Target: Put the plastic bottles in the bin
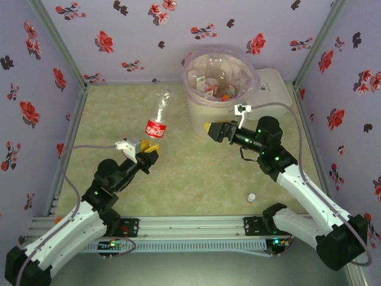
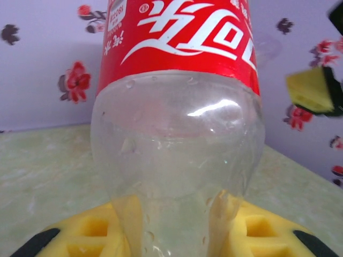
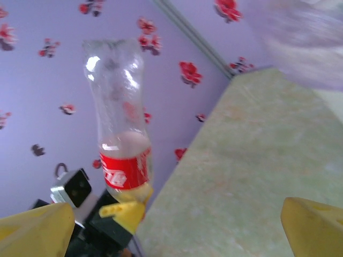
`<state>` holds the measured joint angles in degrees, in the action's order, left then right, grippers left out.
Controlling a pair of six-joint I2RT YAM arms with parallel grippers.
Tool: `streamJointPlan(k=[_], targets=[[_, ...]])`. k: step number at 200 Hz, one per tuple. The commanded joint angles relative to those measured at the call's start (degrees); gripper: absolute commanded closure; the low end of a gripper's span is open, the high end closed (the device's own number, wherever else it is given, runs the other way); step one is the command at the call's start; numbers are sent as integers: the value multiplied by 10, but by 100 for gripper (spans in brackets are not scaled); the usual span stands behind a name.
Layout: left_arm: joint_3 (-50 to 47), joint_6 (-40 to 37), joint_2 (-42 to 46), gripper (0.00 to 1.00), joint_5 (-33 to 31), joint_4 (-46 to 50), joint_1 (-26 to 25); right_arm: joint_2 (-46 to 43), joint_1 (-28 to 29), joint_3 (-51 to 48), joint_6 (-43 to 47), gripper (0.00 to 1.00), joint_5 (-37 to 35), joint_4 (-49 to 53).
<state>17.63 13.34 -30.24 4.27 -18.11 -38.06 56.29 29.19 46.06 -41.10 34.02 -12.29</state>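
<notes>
Pinching the neck of the clear red-labelled plastic bottle [image 1: 158, 122], the left gripper [image 1: 152, 149] is holding it aloft, left of the round cream-white bin [image 1: 202, 110], seemingly offering it to the wide-open, empty right gripper [image 1: 211, 130].

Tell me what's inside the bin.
Several bottles lie in the bin, one orange cap showing. The near wall hides the bottom, so they can't be counted.

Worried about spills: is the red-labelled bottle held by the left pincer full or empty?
Empty, it seems: the red-labelled bottle is clear right through, only droplets on its wall, clamped in the left pincer.
</notes>
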Motion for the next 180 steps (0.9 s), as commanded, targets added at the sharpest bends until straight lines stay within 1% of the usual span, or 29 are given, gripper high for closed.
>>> streamJointPlan(k=[1, 17, 32, 49, 72, 121, 148, 180], targets=[[16, -42, 4, 100, 76, 84, -9, 22, 19, 26, -12, 1, 26, -79], [22, -53, -8, 100, 108, 88, -20, 40, 22, 30, -41, 1, 37, -138], [23, -60, -22, 100, 120, 72, -32, 52, 24, 43, -42, 0, 41, -142], [27, -69, -42, 100, 127, 53, -44, 58, 28, 54, -20, 0, 28, -106], [29, -71, -69, 100, 147, 11, -53, 64, 32, 74, 39, 1, -15, 5], [28, -65, -96, 100, 152, -35, -56, 72, 31, 60, 37, 1, -21, 22], [30, -66, -100, 100, 147, -47, -56, 67, 30, 58, 49, 0, -37, 67], [39, -69, -121, 100, 151, -63, -58, 68, 24, 54, 44, 0, -35, 64]])
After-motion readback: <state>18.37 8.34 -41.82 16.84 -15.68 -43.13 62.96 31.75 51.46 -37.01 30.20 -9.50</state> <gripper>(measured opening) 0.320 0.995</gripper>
